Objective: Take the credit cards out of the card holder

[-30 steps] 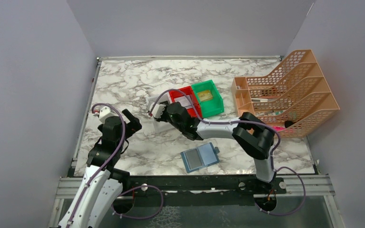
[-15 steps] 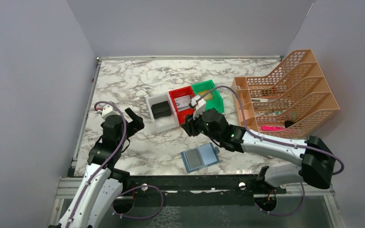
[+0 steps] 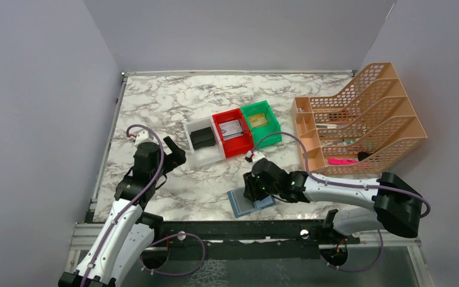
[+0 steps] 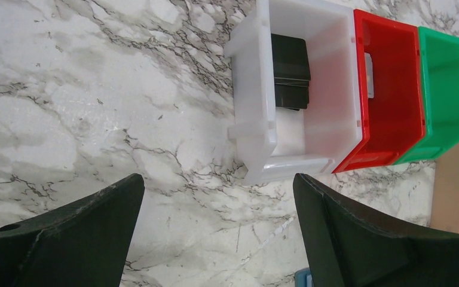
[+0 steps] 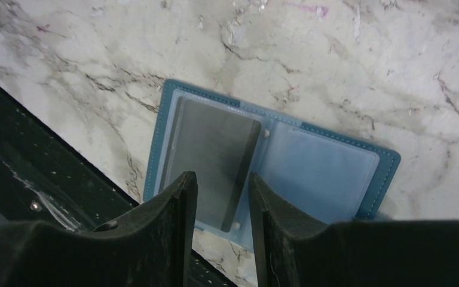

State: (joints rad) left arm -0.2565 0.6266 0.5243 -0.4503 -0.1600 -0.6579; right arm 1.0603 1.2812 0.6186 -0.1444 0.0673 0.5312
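Observation:
The teal-blue card holder (image 5: 334, 173) lies open flat on the marble table near its front edge. A grey card (image 5: 206, 149) sits in its left pocket, and the right pocket panel shows only light blue. My right gripper (image 5: 221, 179) hovers just above the holder, over the card's right edge. Its jaws are a narrow gap apart with nothing between them. In the top view the right gripper (image 3: 253, 189) covers part of the holder (image 3: 241, 204). My left gripper (image 4: 215, 179) is wide open and empty over bare marble, left of the holder (image 4: 302, 278).
Three bins stand in a row. The white bin (image 3: 198, 128) holds a pile of black cards (image 4: 290, 69), the red bin (image 3: 242, 147) holds a card and the green bin (image 3: 272, 136) a yellowish item. An orange file rack (image 3: 364, 113) stands at the right. The table's black front edge (image 5: 30, 179) is close by.
My right arm swung from over the bins back towards the front edge and came down over the open card holder. My left arm edged slightly forward and right.

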